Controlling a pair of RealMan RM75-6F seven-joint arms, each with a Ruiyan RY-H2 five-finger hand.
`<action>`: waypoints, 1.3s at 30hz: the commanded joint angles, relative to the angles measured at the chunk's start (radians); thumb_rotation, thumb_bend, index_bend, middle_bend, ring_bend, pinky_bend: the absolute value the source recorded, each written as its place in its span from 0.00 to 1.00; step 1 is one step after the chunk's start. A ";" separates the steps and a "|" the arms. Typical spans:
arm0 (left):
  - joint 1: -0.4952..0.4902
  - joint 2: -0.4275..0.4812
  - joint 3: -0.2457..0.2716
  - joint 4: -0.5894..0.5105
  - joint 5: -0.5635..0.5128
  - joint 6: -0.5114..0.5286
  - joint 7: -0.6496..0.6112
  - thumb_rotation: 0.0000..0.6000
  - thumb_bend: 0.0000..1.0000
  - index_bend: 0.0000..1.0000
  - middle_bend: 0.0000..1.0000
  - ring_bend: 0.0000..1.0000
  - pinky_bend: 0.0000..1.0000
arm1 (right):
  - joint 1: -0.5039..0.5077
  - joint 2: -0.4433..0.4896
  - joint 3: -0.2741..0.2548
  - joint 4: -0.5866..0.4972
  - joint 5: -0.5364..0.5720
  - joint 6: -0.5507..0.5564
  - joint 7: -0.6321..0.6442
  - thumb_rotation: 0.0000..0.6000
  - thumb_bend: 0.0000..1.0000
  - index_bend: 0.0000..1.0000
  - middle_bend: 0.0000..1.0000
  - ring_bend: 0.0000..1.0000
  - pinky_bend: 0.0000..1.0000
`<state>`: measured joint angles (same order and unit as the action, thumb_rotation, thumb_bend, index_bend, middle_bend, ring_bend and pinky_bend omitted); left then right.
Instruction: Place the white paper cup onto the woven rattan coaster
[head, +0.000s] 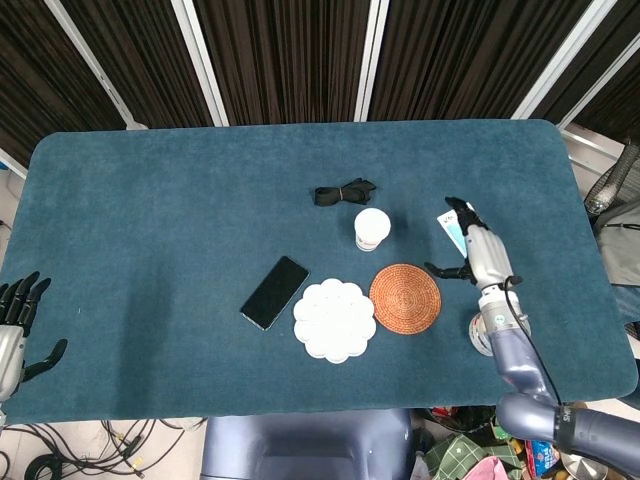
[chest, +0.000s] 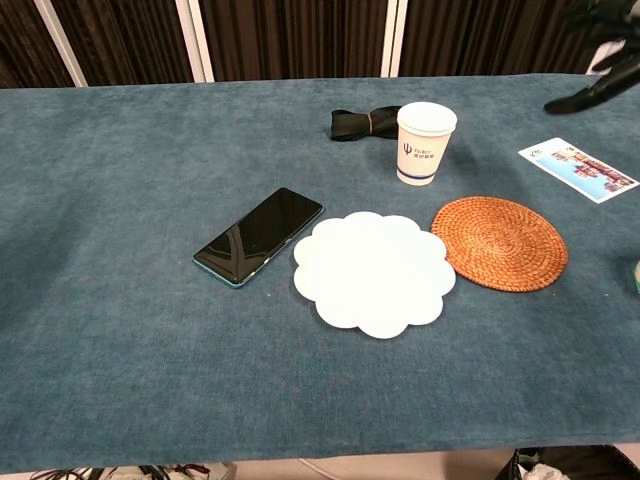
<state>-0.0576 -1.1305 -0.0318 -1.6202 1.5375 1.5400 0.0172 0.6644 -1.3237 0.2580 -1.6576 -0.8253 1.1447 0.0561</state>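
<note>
While the white paper cup (head: 372, 228) is standing upright just behind the woven rattan coaster (head: 405, 295), apart from it, the right hand (head: 478, 254) is hovering empty, fingers spread; the left hand (head: 14, 322) is resting open at the table's (head: 150, 220) edge.

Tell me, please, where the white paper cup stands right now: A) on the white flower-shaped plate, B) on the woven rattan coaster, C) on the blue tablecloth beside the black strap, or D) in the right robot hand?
C: the white paper cup stands upright on the cloth near the black strap, apart from the woven rattan coaster.

Upright white cup (chest: 426, 143) behind rattan coaster (chest: 499, 242)
</note>
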 joint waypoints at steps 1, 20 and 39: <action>0.000 0.001 -0.001 0.001 -0.001 0.001 0.000 1.00 0.30 0.00 0.00 0.00 0.00 | -0.023 -0.114 -0.010 0.120 -0.050 -0.010 0.087 1.00 0.09 0.01 0.04 0.05 0.11; -0.003 0.002 -0.006 0.004 -0.012 -0.007 0.004 1.00 0.30 0.00 0.00 0.00 0.00 | 0.021 -0.407 0.069 0.492 -0.069 -0.157 0.293 1.00 0.09 0.01 0.06 0.06 0.11; -0.005 0.008 -0.008 -0.005 -0.027 -0.018 0.002 1.00 0.30 0.00 0.00 0.00 0.00 | 0.121 -0.558 0.151 0.640 -0.139 -0.190 0.308 1.00 0.09 0.09 0.10 0.09 0.11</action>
<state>-0.0623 -1.1220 -0.0399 -1.6253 1.5109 1.5222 0.0195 0.7763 -1.8724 0.4008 -1.0267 -0.9650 0.9540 0.3728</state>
